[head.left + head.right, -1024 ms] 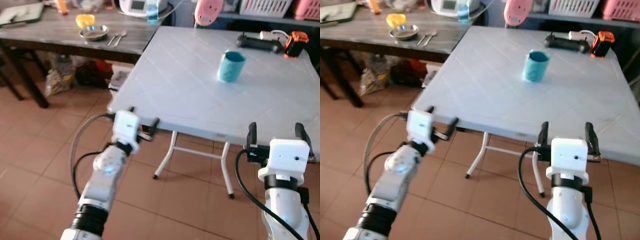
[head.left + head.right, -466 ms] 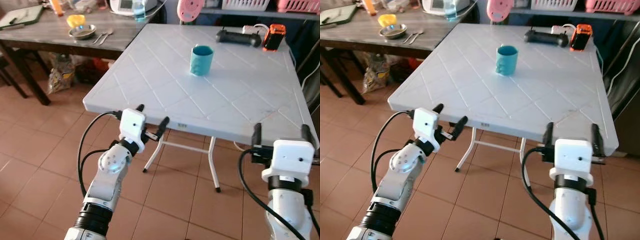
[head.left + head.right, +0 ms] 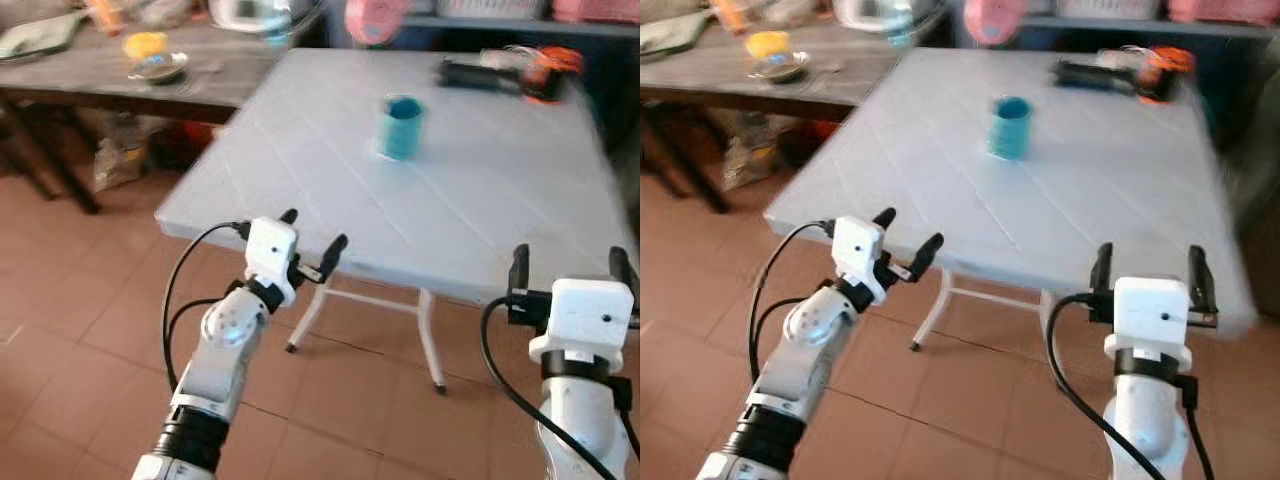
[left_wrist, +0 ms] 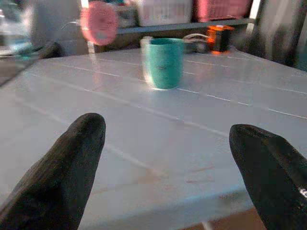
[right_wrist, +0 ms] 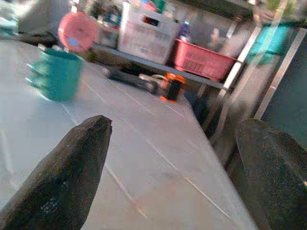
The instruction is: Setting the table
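Note:
A teal cup [image 3: 401, 126] stands upright near the middle of the white folding table [image 3: 480, 220]. On the dark wooden table [image 3: 90, 80] at the far left lie a metal bowl [image 3: 158, 67], a yellow bowl [image 3: 146, 44] and cutlery. My left gripper [image 3: 312, 232] is open at the white table's near left edge, with nothing between its fingers. My right gripper [image 3: 568, 270] is open at the near right edge, also empty. The cup [image 4: 163, 62] is straight ahead in the left wrist view and the same cup [image 5: 57, 74] sits off to one side in the right wrist view.
A black device [image 3: 480, 75] and an orange-black object [image 3: 545, 72] lie at the white table's far edge. A pink round thing [image 3: 372, 18] stands behind the table. A white crate [image 5: 146, 31] and a pink basket [image 5: 201, 60] sit on a shelf beyond. Tiled floor [image 3: 90, 330] lies below.
The camera has kept shifting and is blurred now. Both grippers stay open at the white table's near edge; the cup has not moved.

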{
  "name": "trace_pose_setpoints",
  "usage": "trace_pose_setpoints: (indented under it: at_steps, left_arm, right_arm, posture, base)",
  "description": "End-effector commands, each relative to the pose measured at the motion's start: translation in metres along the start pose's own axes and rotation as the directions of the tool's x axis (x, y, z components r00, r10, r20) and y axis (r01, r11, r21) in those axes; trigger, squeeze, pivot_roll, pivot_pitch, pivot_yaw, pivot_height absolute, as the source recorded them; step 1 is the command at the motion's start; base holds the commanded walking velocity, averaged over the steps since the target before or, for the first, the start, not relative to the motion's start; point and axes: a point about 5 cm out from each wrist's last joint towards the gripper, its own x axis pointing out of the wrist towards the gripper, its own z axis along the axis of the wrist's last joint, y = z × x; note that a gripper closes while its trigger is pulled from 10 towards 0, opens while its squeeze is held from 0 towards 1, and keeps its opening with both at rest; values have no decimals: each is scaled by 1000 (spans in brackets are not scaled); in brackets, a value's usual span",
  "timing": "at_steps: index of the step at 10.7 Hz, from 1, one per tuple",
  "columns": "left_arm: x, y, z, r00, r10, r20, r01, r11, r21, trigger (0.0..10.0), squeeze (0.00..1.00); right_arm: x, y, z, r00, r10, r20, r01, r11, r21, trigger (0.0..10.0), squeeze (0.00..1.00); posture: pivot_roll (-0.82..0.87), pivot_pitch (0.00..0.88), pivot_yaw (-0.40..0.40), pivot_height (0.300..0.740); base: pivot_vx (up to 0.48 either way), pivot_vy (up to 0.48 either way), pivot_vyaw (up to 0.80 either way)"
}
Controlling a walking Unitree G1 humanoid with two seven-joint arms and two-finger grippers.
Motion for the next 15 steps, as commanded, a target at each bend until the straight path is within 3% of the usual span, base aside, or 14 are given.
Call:
trace_pose_setpoints:
  at_steps: [1,6,10,15]
  left_arm:
    - [-3,7,0,1000,15,-8,-15,1000,10,10000,0]
    - [-4,7,-1,1000,7,-14,-7,1000,16,10000,0]
    - [-1,9,-10,993,77,-90,-80,996,-28,10000,0]
    - [-1,7,-11,992,63,-109,-66,997,-26,10000,0]
  right_arm:
    - [0,6,2,1000,27,6,-27,999,24,10000,212]
    - [0,10,3,999,33,13,-33,999,24,10000,212]
    - [0,7,1,1000,23,5,-23,999,24,10000,216]
    - [-1,8,1,1000,22,-1,-22,999,28,10000,216]
  posture:
    - [47,112,57,740]
    - [49,113,62,740]
    - [40,112,63,740]
    - [39,120,67,740]
  base:
    - [390,0,0]
    - [392,0,0]
    - [0,0,0]
    - [0,218,-674]
